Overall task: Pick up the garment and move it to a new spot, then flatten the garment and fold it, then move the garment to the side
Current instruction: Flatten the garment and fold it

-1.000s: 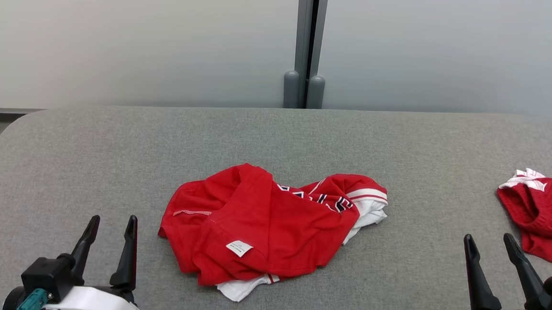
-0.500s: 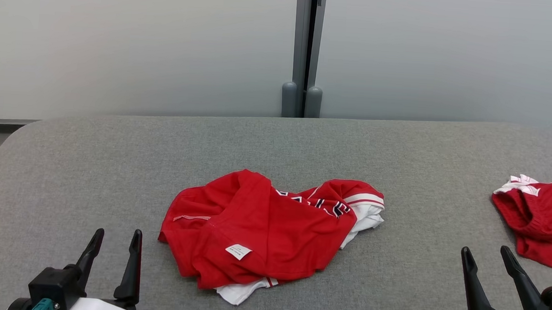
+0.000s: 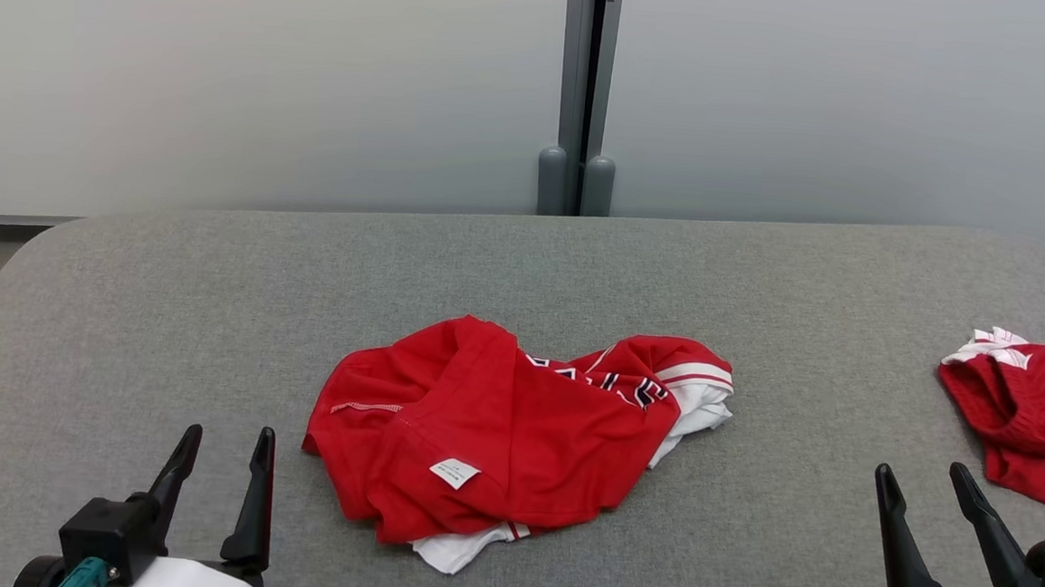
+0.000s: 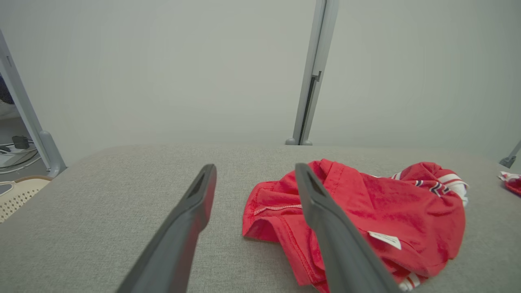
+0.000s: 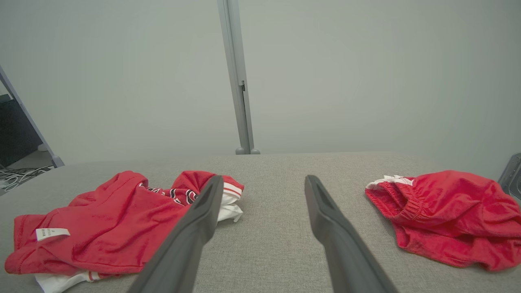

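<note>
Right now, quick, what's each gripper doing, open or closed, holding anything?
Left gripper: open, holding nothing.
Right gripper: open, holding nothing.

Red garment (image 3: 514, 429) w/ white trim, grey table (image 3: 488, 264).

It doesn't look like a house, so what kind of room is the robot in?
Probably a lab or test room: a big grey cloth-covered table, plain grey wall panels joined by a metal post.

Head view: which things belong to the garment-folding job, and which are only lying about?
Job: crumpled red-and-white jersey, centre; grey fabric table; left gripper and right gripper, jaws open.
Lying about: bunched red shorts at the right edge; grey partition post.
</note>
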You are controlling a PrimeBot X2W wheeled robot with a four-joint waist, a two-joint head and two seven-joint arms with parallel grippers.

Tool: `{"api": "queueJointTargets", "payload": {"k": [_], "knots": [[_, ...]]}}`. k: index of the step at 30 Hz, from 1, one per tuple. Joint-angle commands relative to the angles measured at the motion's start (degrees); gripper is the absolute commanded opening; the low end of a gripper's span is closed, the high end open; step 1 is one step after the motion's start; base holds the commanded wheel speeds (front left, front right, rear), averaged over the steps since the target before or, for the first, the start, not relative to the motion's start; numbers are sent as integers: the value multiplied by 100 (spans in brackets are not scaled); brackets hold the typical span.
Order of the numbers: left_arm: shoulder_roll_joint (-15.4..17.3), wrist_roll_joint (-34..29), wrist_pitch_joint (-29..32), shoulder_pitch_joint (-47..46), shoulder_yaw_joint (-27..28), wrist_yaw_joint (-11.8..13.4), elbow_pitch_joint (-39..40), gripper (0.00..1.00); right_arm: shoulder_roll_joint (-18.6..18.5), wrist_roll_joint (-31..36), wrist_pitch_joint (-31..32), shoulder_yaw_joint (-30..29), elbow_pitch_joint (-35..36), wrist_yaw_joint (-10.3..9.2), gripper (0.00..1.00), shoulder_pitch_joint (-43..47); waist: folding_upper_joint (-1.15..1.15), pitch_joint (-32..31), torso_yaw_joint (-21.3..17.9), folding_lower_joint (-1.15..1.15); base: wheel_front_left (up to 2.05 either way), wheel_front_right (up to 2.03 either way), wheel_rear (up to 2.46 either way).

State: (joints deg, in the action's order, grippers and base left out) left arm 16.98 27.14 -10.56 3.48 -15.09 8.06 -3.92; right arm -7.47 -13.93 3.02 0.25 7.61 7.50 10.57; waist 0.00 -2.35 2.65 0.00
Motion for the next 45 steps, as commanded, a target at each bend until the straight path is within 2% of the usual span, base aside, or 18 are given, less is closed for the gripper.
{"api": "queueJointTargets", "payload": {"k": [1, 5, 11, 12, 19, 22, 24, 28, 32, 35, 42, 45], "knots": [[15, -61, 49, 47, -30, 38, 49, 100, 5, 22, -7, -17, -7, -2, 100, -55, 0, 27, 0, 0, 0, 0, 0], [-24, -131, 317, -317, -286, -86, 64, 100, 1, 14, 13, -31, 16, -2, 100, -112, 0, 165, 31, 0, 0, 0, 0], [-220, 105, 1160, -1159, -759, -595, -520, 100, -44, 23, 14, 122, 46, -2, 100, -324, 0, 533, -133, 0, 0, 0, 0], [-220, 105, 1160, -1159, -759, -595, -520, 100, -44, 23, 14, 122, 46, -2, 100, -324, 0, 533, -133, 0, 0, 0, 0], [-291, 415, 1852, -1966, -917, -1033, -1853, 100, -8, -41, -132, 107, -132, -2, 100, -537, 0, 861, -537, 0, 0, 0, 0], [-299, 436, 1839, -2085, -917, -1067, -2088, 100, 4, -51, -185, 88, -178, -1, 100, -558, 0, 918, -584, 0, 0, 0, 0], [-291, 458, 1722, -2128, -882, -1107, -2121, 0, -3, -54, -209, 66, -204, -2, 100, -565, 0, 930, -590, 0, 0, 0, 0], [-226, 460, 1657, -2037, -895, -1136, -1960, 0, -4, -57, -233, -38, -211, -2, 100, -576, 0, 931, -518, 0, 0, 0, 0], [-111, 432, 1606, -1897, -828, -1016, -1608, 0, 23, -51, -238, -133, -178, -1, 100, -549, 0, 898, -345, 0, 0, 0, 0], [-19, 482, 1461, -1758, -635, -819, -1311, 0, 32, -47, -197, -196, -170, -2, 100, -536, 0, 864, -222, 0, 0, 0, 0], [178, 914, 1133, -832, 189, -171, -784, 0, 48, -78, -129, -288, -131, -2, 100, -564, 0, 869, -121, 0, 0, 0, 0], [128, 1116, 1056, -470, 393, -86, -796, 0, 98, -72, -84, -377, -77, -2, 100, -587, 0, 966, -119, 0, 0, 0, 0]]}}
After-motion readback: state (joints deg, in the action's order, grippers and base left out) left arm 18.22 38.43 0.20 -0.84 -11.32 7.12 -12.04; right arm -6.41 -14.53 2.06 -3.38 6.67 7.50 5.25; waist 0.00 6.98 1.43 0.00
